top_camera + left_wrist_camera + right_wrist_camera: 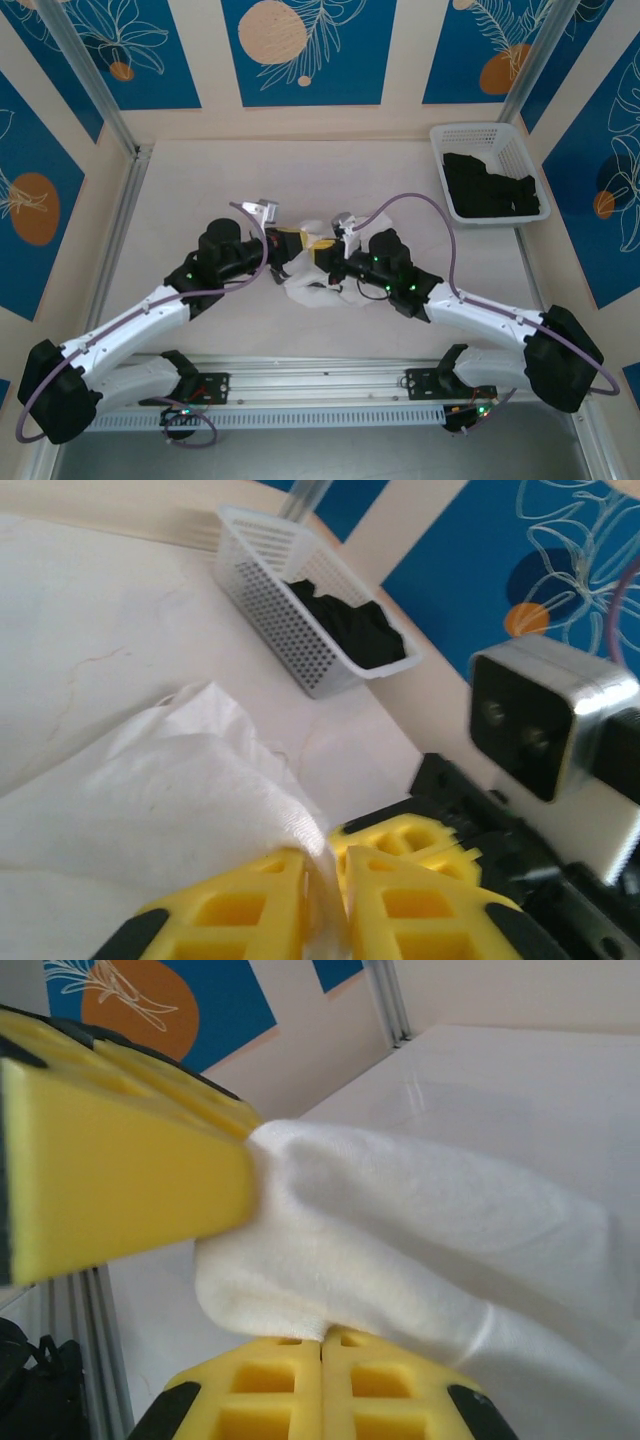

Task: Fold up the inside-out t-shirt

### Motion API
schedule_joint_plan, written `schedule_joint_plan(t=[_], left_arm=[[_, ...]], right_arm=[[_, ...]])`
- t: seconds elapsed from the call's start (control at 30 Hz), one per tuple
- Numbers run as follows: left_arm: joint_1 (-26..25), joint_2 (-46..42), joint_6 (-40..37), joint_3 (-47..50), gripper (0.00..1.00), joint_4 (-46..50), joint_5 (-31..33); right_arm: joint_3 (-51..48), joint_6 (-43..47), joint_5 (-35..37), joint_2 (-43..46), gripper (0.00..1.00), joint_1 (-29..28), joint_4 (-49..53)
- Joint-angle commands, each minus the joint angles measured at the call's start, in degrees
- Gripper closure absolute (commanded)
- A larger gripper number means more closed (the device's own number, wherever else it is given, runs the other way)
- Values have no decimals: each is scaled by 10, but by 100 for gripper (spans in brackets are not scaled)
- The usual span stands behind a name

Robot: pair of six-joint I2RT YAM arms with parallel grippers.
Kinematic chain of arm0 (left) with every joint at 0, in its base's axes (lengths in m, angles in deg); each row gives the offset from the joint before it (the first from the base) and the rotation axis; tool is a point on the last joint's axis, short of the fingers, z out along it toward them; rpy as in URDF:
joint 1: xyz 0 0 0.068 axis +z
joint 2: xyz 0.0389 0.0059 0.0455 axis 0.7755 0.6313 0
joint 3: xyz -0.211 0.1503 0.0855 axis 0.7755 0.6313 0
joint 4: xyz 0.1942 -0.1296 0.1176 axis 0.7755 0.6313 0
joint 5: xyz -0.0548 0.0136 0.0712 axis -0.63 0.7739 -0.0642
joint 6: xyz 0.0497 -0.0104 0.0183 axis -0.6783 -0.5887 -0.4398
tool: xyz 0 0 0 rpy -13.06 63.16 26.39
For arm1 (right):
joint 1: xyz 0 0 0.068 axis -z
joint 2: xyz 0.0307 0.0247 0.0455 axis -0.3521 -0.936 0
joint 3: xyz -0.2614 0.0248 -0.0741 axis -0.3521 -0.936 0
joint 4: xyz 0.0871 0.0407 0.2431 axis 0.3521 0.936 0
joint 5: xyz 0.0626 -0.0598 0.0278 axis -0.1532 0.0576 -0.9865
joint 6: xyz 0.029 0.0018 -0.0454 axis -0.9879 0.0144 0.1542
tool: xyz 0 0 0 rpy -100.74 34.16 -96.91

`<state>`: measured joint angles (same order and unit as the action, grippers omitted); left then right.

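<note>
Two yellow-fingered grippers meet near the middle of the table, both at one garment. The left gripper [335, 870] has its blocky, hollow-celled fingers slightly apart, a thin edge of white cloth in the gap between them. The right gripper [322, 1345] pinches a soft rolled fold of the same cloth between its closed fingers, just beside a yellow finger of the other arm.

The inside-out t-shirt [420, 1220] stretches away from both grips as a thin, finely woven white sheet, creased and rumpled. From above, it [305, 290] lies bunched in a small heap on the table under and between the two wrists.

The table [200, 190] is pale, smooth and matte. At its far right corner stands a white plastic basket [480, 130]. The basket is rectangular, with perforated walls and a flared rim, and it holds a crumpled black garment [490, 185] that fills most of its floor.

Blue wall panels [310, 50] with orange discs and white leaf outlines ring the table
</note>
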<state>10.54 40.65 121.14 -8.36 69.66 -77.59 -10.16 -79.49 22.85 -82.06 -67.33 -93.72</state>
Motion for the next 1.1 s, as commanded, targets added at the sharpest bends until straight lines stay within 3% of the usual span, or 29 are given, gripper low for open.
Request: schedule_joint_plan(t=[0.0, 0.13, 0.27, 0.53, 0.73, 0.9, 1.07], left_arm=[[-3, -29, -50, 7, 76, 84, 94], [8, -17, -73, 9, 68, 170, 159], [17, 22, -66, 12, 62, 194, 131], [18, 113, -24, 17, 51, 139, 61], [17, 166, -20, -5, 50, 108, 18], [17, 191, -13, -8, 56, 84, -12], [16, 182, -15, -8, 56, 89, -2]], right_arm=[[-34, -23, 30, 33, 99, 4, 47], [-81, -59, 43, 63, 99, 8, 67], [-110, -83, 45, 73, 99, 9, 74], [-145, -107, 45, 70, 99, 4, 67], [-156, -113, 48, 64, 98, -1, 67], [-157, -113, 50, 53, 98, -5, 62], [-154, -112, 52, 41, 94, -5, 68]])
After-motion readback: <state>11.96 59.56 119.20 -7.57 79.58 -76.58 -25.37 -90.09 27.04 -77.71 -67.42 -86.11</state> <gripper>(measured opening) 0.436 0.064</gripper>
